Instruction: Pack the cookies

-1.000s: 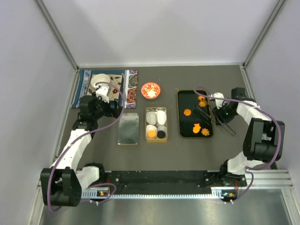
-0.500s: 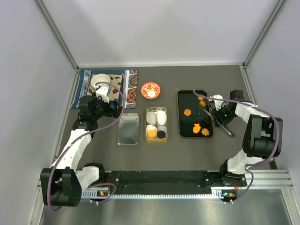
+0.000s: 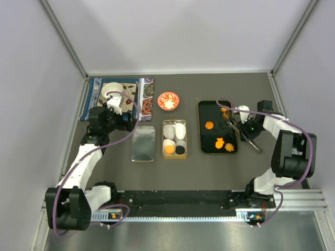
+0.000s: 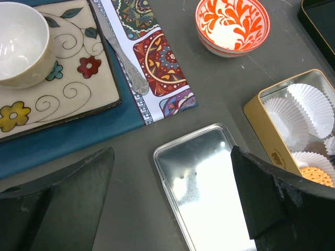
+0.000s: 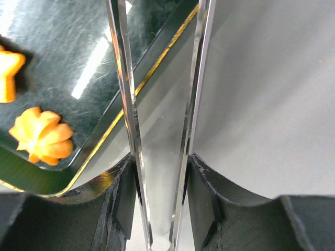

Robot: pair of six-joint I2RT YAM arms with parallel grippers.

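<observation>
Right tool [image 5: 159, 183] clenched on metal tongs [image 5: 125, 78]; blades slightly apart, crossing the right edge of the black tray [image 3: 203, 107].

Left tool [image 4: 171, 151] released, jaws spread wide, hovering over the silver lid [image 4: 204, 193] lying on the tabletop [image 4: 220, 94].

Orange cookies [image 3: 209, 125]: five on the tray. Two at near right, one mid-left, two at the far end beside the tongs.

Gold tin [image 3: 163, 138], left of tray, holds white paper cups [image 4: 309, 104]. One orange cookie [image 3: 169, 149] sits in its near-left cup, the black cookie [image 3: 180, 149] near right.

No text, label or number can be read anywhere.
</observation>
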